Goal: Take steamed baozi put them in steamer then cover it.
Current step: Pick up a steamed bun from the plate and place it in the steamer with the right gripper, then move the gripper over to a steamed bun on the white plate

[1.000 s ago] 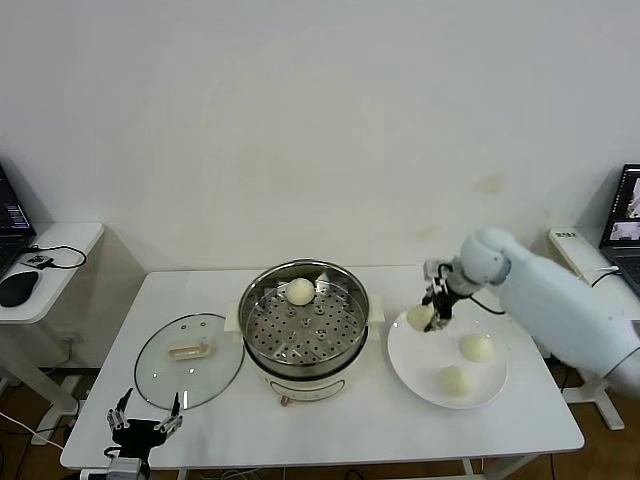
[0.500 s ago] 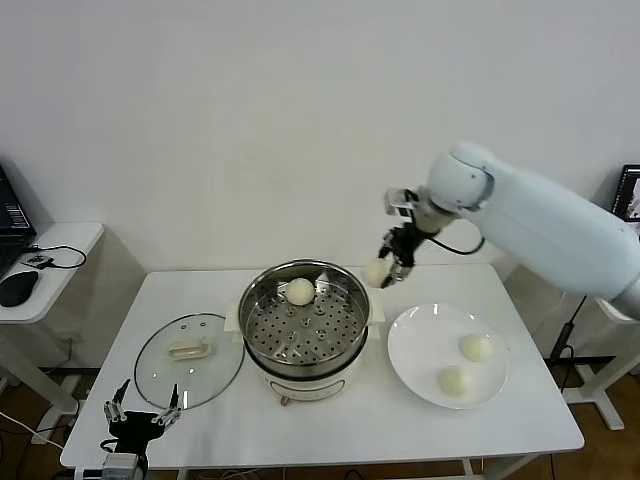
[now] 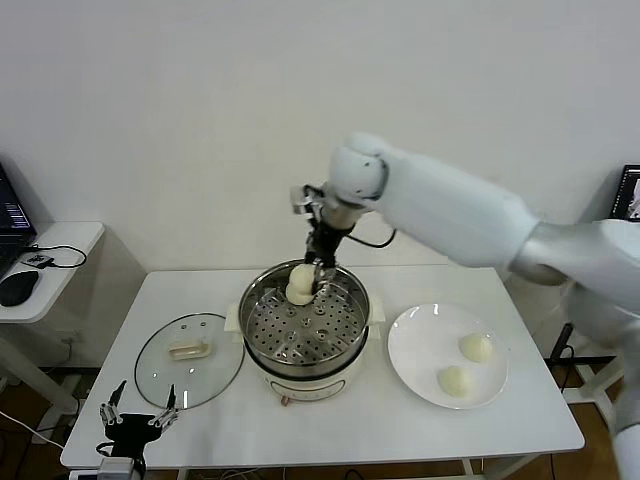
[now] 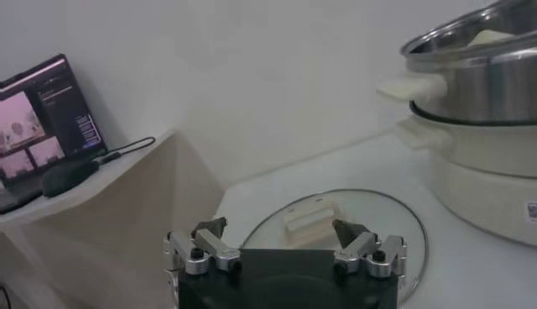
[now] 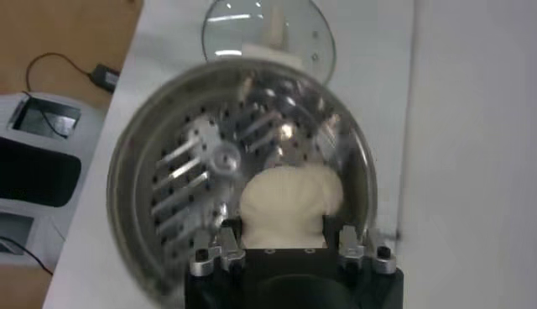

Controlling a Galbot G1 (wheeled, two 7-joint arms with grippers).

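The steel steamer stands mid-table, its perforated tray below my right wrist. My right gripper hangs over the tray's far side, shut on a cream baozi. In the head view that baozi sits just above another one lying on the tray. Two more baozi rest on the white plate. The glass cover lies flat to the left of the steamer. My left gripper waits open, empty, at the table's front-left edge, facing the cover and steamer.
A low side table with a mouse stands left of the main table. A laptop sits at the far right. In the left wrist view the laptop and mouse lie beyond the table's edge.
My right arm has carried the baozi up from the plate and leftward to above the steamer's tray. The left gripper has risen slightly at the table's edge.
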